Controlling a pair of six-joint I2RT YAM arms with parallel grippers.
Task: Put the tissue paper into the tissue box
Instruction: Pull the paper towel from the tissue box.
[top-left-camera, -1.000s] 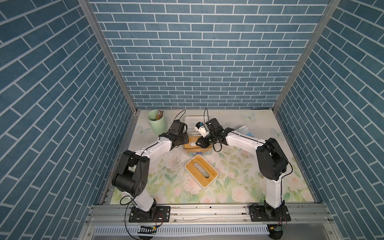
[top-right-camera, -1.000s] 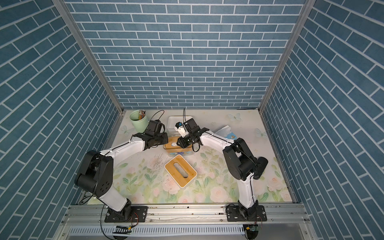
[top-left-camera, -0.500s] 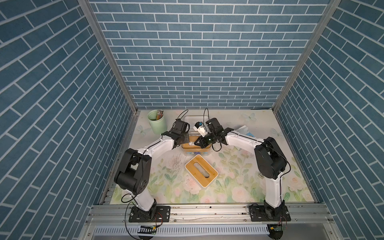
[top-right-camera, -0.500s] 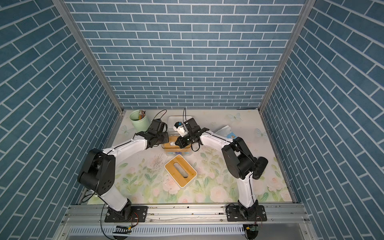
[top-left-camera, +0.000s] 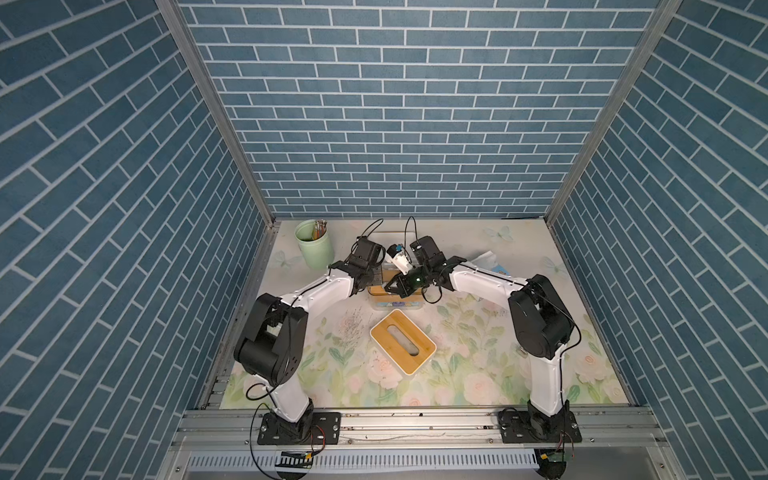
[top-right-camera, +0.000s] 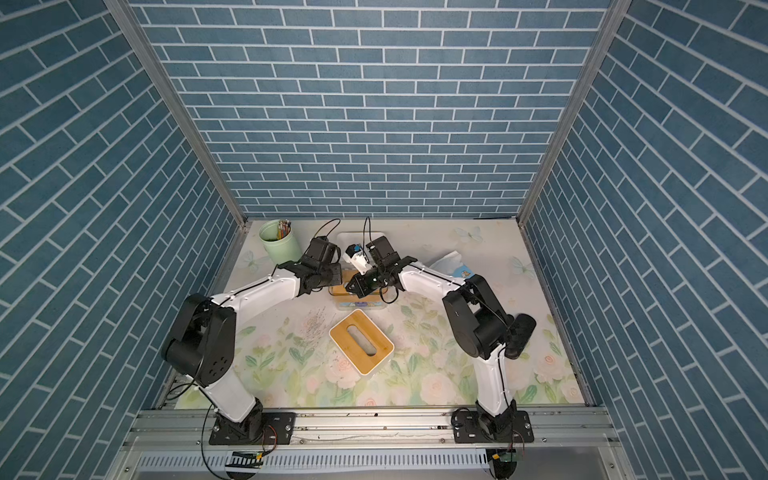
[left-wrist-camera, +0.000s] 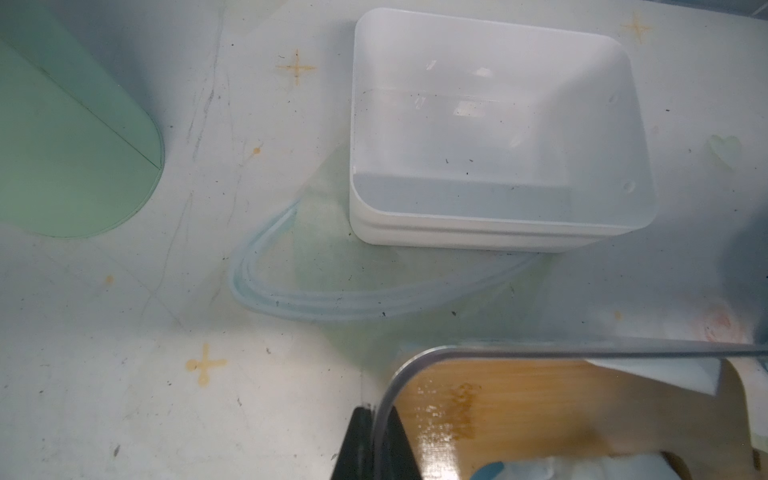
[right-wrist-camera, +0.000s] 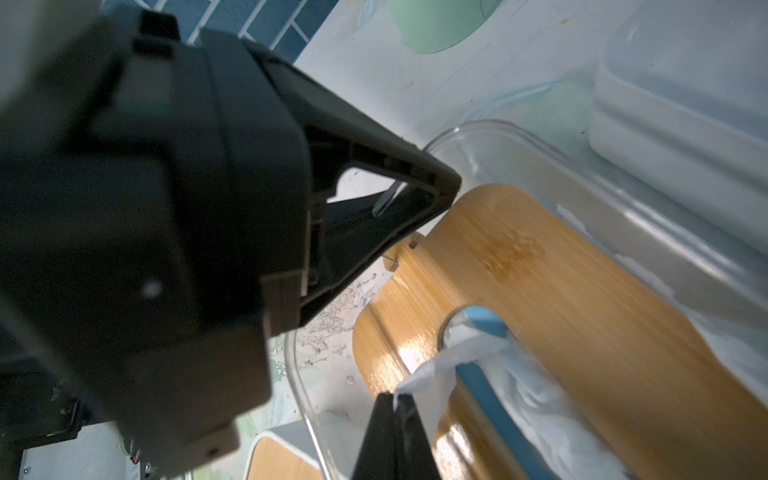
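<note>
bamboo plate (right-wrist-camera: 540, 270): sits inside the clear tissue box (right-wrist-camera: 490, 124), slot facing up
tissue paper (right-wrist-camera: 440, 370): one sheet pokes up through the slot, the rest is under the plate
left gripper (right-wrist-camera: 436, 193): jaws clenched on the box's clear rim
right gripper (right-wrist-camera: 394, 409): jaws pinched on the sheet's free corner, just above the slot
done: paper looks loaded and threaded (my read)
left to do: probably let the sheet go and fit the bamboo-topped lid (top-left-camera: 384, 337), which lies apart on the tabletop (top-left-camera: 457, 374)
</note>
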